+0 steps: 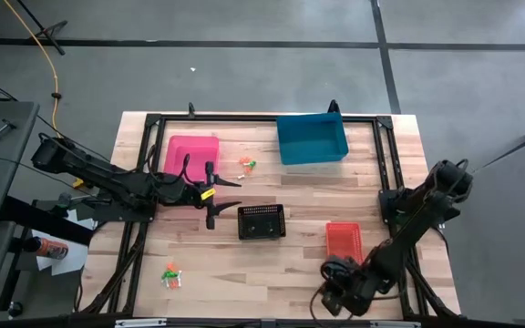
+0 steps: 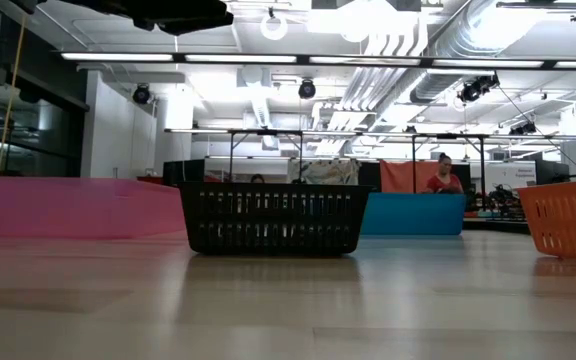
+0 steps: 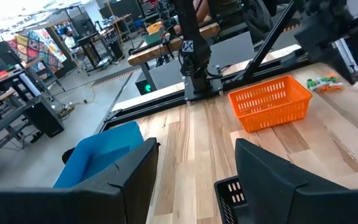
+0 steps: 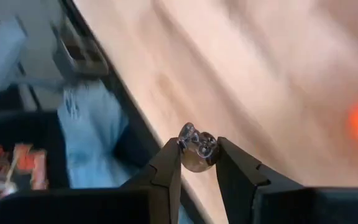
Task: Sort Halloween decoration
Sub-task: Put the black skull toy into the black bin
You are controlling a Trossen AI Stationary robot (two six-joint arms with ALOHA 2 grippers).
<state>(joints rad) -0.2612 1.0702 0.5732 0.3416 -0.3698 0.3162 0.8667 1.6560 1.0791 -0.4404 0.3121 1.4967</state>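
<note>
The Halloween trinkets are tiny. A small orange and green heap (image 1: 247, 165) lies between the pink bin (image 1: 192, 155) and the blue bin (image 1: 311, 138). Another heap (image 1: 171, 275) lies near the table's near left edge. My right gripper (image 4: 197, 163), low at the near edge (image 1: 334, 294), is shut on one small pale trinket (image 4: 197, 149). My left gripper (image 1: 223, 201) hovers open just left of the black basket (image 1: 262, 221). Its wide-apart fingers (image 3: 194, 165) face the red-orange basket (image 3: 270, 102). My right gripper pinches the pale trinket (image 4: 196, 152) between its two fingertips, only at their free ends. The rounded top of the trinket (image 4: 191, 134) sticks out past the tips. It hangs clear above the wood by the table's edge.
The black basket (image 2: 273, 218) stands mid-table, with the red-orange basket (image 1: 343, 240) to its right. The pink bin (image 2: 78, 207) and blue bin (image 2: 413, 213) sit along the far side. A black frame rail borders the table. A person (image 2: 443, 176) sits far back in the room.
</note>
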